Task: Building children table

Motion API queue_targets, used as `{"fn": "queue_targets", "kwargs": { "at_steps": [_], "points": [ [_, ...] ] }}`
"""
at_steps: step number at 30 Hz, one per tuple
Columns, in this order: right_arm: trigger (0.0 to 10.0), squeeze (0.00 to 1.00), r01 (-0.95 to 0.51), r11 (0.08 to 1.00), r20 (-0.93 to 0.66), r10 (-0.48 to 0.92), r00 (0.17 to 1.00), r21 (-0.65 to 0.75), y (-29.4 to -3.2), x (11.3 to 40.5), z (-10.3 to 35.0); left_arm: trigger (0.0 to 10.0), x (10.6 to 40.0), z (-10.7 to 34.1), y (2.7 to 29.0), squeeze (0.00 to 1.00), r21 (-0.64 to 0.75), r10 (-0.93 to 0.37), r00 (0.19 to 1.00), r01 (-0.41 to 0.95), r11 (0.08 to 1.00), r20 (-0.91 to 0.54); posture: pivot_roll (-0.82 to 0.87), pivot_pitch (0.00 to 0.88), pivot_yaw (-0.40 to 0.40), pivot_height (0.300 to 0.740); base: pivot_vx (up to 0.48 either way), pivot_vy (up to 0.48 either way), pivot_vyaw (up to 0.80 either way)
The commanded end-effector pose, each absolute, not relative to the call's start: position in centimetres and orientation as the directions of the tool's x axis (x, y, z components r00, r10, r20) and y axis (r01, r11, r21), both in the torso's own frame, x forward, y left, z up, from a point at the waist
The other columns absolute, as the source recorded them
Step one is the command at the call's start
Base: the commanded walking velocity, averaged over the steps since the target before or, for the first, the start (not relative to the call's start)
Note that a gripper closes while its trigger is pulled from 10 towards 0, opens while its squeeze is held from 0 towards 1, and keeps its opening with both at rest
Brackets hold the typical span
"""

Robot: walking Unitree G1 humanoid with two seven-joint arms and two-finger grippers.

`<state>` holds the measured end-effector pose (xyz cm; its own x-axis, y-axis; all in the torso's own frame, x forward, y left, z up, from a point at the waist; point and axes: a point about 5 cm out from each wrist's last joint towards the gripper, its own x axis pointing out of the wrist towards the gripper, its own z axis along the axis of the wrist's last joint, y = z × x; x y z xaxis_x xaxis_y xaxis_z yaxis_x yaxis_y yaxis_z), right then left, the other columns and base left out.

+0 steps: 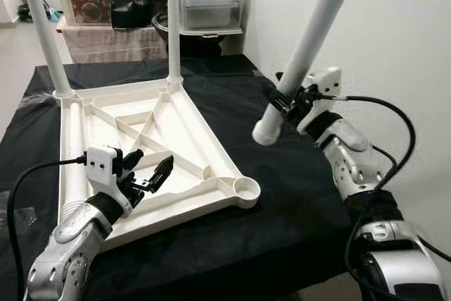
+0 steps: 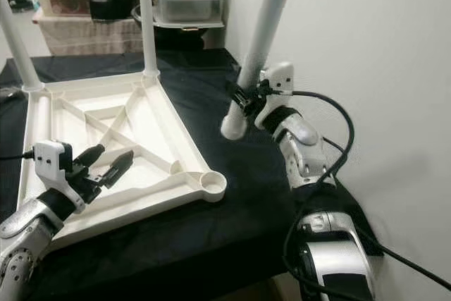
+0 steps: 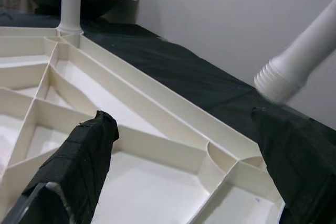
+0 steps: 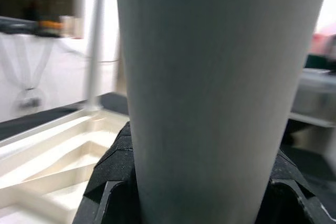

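Observation:
A white upturned tabletop [image 1: 176, 121] with ribbed underside lies on the black-covered table. Two white legs [image 1: 173, 26] stand screwed into its far corners. Its near right corner holds an empty round socket [image 1: 245, 189]. My right gripper [image 1: 290, 103] is shut on a third white leg [image 1: 310, 40], held tilted above the cloth, its threaded end [image 1: 266, 129] to the right of the socket and apart from it. My left gripper [image 1: 149, 171] hovers open over the tabletop's near ribs [image 3: 131, 129], nothing between its fingers [image 3: 84, 161].
A white wall [image 1: 394, 26] runs close along the table's right side. Behind the table stand a clear plastic bin [image 1: 211, 9], a dark pot and boxes on a cloth-draped shelf. Black cloth [image 1: 282, 216] lies bare at the front right.

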<state>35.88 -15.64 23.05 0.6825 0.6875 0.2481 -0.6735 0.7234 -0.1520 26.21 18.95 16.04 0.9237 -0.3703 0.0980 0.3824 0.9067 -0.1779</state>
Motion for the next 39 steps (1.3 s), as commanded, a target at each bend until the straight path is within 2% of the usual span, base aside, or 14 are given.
{"fn": "queue_targets", "kwargs": {
  "at_steps": [1, 2, 6, 7, 17, 25, 27, 37, 38, 39],
  "points": [
    [0.0, 0.00, -0.723, 0.675, 0.216, 0.735, 0.642, -0.149, -15.3, 35.4, 22.7, 10.0, 26.0, 16.0, 18.7, 0.00, -0.185, -0.384, 0.919, 0.394, 0.900, 0.089, 0.02, 0.000, -0.091, 0.740, 0.000, 0.000, 0.00],
    [0.0, 0.00, -0.756, 0.638, 0.192, 0.768, 0.611, -0.144, -15.1, 35.0, 22.3, 10.0, 26.0, 15.9, 18.8, 0.00, -0.186, -0.384, 0.919, 0.394, 0.900, 0.088, 0.03, 0.000, -0.092, 0.740, 0.000, 0.000, 0.00],
    [0.0, 0.00, -0.795, 0.591, 0.162, 0.805, 0.571, -0.136, -14.9, 34.4, 21.9, 10.0, 26.0, 15.9, 18.8, 0.00, -0.187, -0.384, 0.920, 0.393, 0.900, 0.086, 0.03, 0.000, -0.092, 0.740, 0.000, 0.000, 0.00],
    [0.0, 0.00, -0.826, 0.543, 0.100, 0.839, 0.534, -0.148, -15.0, 33.9, 21.0, 10.0, 26.0, 15.8, 18.8, 0.00, -0.189, -0.386, 0.919, 0.394, 0.899, 0.079, 0.02, 0.000, -0.094, 0.740, 0.000, 0.000, 0.00],
    [0.0, 0.00, -0.833, 0.539, 0.049, 0.842, 0.538, -0.125, -15.6, 33.8, 20.2, 10.0, 26.1, 15.6, 18.5, 0.00, -0.198, -0.389, 0.918, 0.397, 0.896, 0.080, 0.02, 0.000, -0.098, 0.740, 0.000, 0.000, 0.00],
    [0.0, 0.00, -0.861, 0.495, 0.010, 0.868, 0.497, -0.116, -14.9, 33.0, 19.5, 10.0, 26.0, 15.5, 18.7, 0.00, -0.197, -0.380, 0.922, 0.388, 0.901, 0.077, 0.03, 0.000, -0.104, 0.740, 0.000, 0.000, 0.00],
    [0.0, 0.00, -0.881, 0.459, -0.016, 0.886, 0.464, -0.115, -14.4, 32.4, 18.7, 10.0, 26.1, 15.5, 18.6, 0.00, -0.197, -0.382, 0.921, 0.390, 0.900, 0.076, 0.03, 0.000, -0.103, 0.740, 0.000, 0.000, 0.00],
    [0.0, 0.00, -0.888, 0.451, -0.022, 0.890, 0.455, -0.093, -13.9, 31.8, 18.0, 10.0, 26.1, 15.4, 18.7, 0.00, -0.204, -0.381, 0.922, 0.388, 0.899, 0.076, 0.02, 0.000, -0.101, 0.740, 0.000, 0.000, 0.00],
    [0.0, 0.00, -0.880, 0.470, -0.029, 0.881, 0.473, -0.073, -13.7, 31.9, 17.8, 10.0, 26.2, 15.4, 18.6, 0.00, -0.207, -0.381, 0.921, 0.389, 0.898, 0.076, 0.03, 0.000, -0.102, 0.740, 0.000, 0.000, 0.00],
    [0.0, 0.00, -0.840, 0.540, -0.063, 0.838, 0.543, -0.052, -13.7, 32.6, 17.4, 10.0, 26.2, 15.4, 18.6, 0.00, -0.209, -0.381, 0.922, 0.388, 0.898, 0.075, 0.03, 0.000, -0.102, 0.740, 0.000, 0.000, 0.00]
  ]
}}
